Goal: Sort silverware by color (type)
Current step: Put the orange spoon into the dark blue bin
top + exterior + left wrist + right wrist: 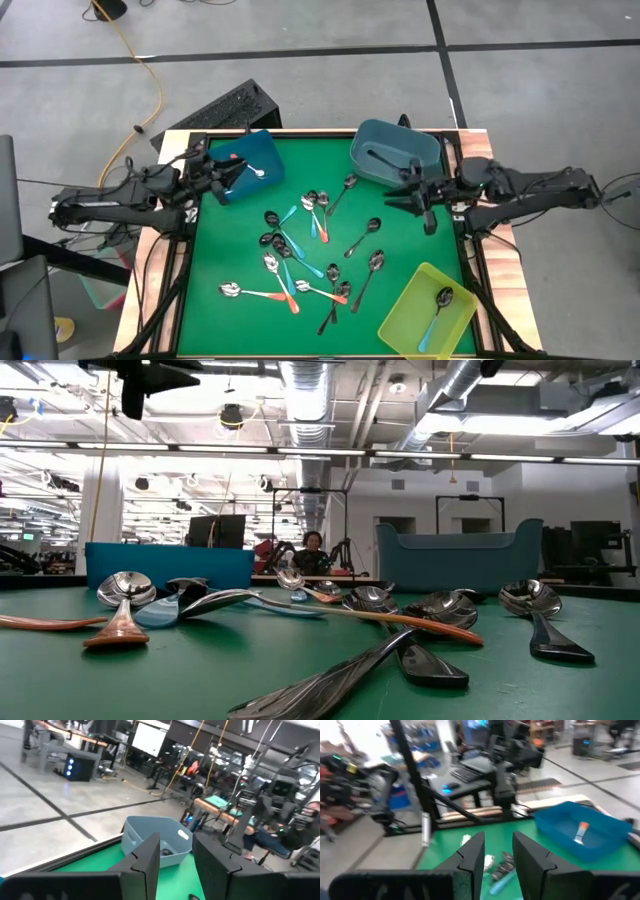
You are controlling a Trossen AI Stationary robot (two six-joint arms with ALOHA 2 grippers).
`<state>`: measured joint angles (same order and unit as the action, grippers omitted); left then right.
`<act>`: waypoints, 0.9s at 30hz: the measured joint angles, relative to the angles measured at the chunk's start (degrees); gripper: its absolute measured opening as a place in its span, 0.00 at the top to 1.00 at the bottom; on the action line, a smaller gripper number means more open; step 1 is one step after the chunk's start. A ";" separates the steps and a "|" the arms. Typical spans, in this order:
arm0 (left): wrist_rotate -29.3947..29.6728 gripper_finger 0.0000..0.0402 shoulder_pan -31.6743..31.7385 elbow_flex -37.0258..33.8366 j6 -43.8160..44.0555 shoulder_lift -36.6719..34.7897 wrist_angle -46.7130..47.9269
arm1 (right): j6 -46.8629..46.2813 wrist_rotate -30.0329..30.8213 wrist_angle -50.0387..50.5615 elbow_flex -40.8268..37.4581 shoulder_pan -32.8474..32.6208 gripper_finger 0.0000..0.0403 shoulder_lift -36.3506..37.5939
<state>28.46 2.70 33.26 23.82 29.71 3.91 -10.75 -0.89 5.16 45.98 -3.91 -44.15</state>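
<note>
The green table (400, 215) carries three bins: a bright blue bin (245, 163) at the far left corner, a grey-blue bin (394, 152) at the far right, and a yellow-green bin (428, 308) at the near right corner. The silverware (305, 250) lies mostly loose in the middle of the table, a spread of small spoons with orange-red, light blue and dark handles, several crossing or touching one another. One orange-handled spoon (249, 166) lies inside the bright blue bin, one dark spoon (383, 158) lies in the grey-blue bin, and one light-blue-handled spoon (437, 310) lies in the yellow-green bin. The left gripper (226, 178) sits at the near edge of the bright blue bin, raised off the table; in its wrist view its jaws stand apart with nothing between them. The right gripper (402, 196) hangs just in front of the grey-blue bin, also clear of the table; its jaws stand apart and hold nothing. From table height, the spoons rest flat with bowls upward, both far bins standing behind them.
</note>
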 joint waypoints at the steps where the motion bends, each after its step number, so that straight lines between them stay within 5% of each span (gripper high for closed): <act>1: 0.32 0.75 0.00 0.00 0.32 0.57 0.01 | -0.88 -0.91 -2.12 -1.05 0.16 0.71 -0.10; 12: 0.73 0.75 0.00 0.00 0.99 4.85 -0.32 | -4.31 -2.36 -20.45 -5.99 2.05 0.71 0.06; 27: 0.45 0.75 0.00 0.00 0.95 4.76 -0.34 | -8.27 -2.24 -24.33 -6.04 5.19 0.71 0.38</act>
<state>28.91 2.70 33.26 24.77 34.48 3.56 -19.03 -3.14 -19.17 39.94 1.28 -43.77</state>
